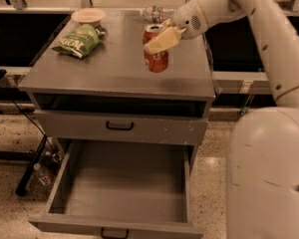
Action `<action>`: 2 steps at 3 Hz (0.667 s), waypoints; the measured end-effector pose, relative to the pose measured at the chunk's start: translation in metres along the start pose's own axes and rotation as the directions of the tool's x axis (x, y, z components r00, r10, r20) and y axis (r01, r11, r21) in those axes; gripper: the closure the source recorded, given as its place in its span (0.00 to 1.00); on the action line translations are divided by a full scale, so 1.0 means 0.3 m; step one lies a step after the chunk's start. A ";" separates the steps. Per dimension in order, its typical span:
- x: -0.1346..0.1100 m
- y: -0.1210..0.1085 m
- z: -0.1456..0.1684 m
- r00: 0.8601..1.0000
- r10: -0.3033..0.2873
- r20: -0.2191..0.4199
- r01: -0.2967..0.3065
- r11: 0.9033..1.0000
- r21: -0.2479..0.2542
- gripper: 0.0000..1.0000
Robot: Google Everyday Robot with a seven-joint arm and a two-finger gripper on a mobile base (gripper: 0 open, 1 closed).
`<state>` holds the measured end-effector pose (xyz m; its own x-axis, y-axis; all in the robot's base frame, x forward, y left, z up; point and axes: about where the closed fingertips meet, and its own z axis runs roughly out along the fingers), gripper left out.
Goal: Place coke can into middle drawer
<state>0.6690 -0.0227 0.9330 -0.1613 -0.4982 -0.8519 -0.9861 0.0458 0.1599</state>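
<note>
The red coke can [157, 59] is over the right part of the grey cabinet top [104, 68], just off its surface. My gripper [161, 38], on the white arm reaching in from the upper right, is shut on the can's upper half, with one pale finger [162, 40] across its front. The middle drawer [124, 188] is pulled wide open below, its deep grey tray bare, with a black handle [113, 232] at its front edge. The upper drawer [120, 126] is closed.
A green chip bag [77, 40] and a shallow bowl [88, 15] lie at the top's back left. A clear water bottle [155, 12] lies behind the can. My white body [269, 173] fills the right side. Cables and a bottle [40, 173] are on the floor at left.
</note>
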 end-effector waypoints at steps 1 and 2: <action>-0.005 0.121 -0.147 1.000 -0.009 0.015 0.007 0.997 0.072 1.00; 0.021 0.271 -0.274 1.000 -0.003 0.029 -0.002 0.988 0.153 1.00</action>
<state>0.5913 -0.0933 0.9816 -0.1595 -0.4727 -0.8667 -0.9805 0.1783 0.0832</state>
